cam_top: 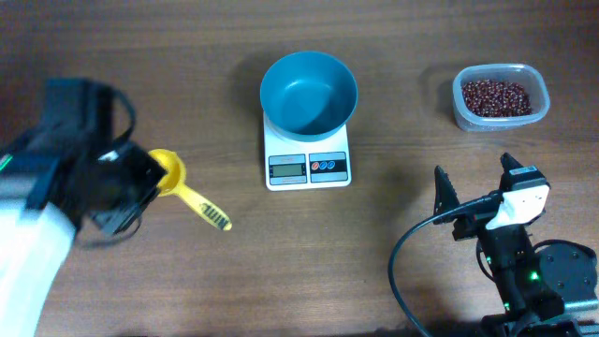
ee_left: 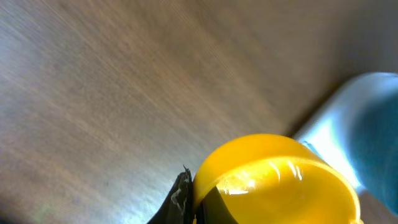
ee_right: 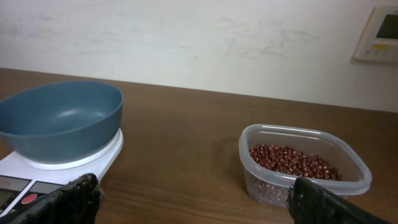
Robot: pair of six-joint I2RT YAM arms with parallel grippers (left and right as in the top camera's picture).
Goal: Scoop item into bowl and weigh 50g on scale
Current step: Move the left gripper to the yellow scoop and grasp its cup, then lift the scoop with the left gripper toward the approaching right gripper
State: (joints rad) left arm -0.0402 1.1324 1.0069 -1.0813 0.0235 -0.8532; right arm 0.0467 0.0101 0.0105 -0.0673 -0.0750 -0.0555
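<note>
A yellow scoop point(ee_left: 273, 174) fills the lower frame, 2 dark fingers pinching its left rim. Wooden table point(ee_left: 124, 81) lies behind. At right, blurred, are probably the white scale point(ee_left: 329, 121) and teal bowl point(ee_left: 382, 143).

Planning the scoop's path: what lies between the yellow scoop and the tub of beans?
In the overhead view, the white scale carrying the teal bowl stands between yellow scoop and tub; otherwise bare wooden table.
</note>
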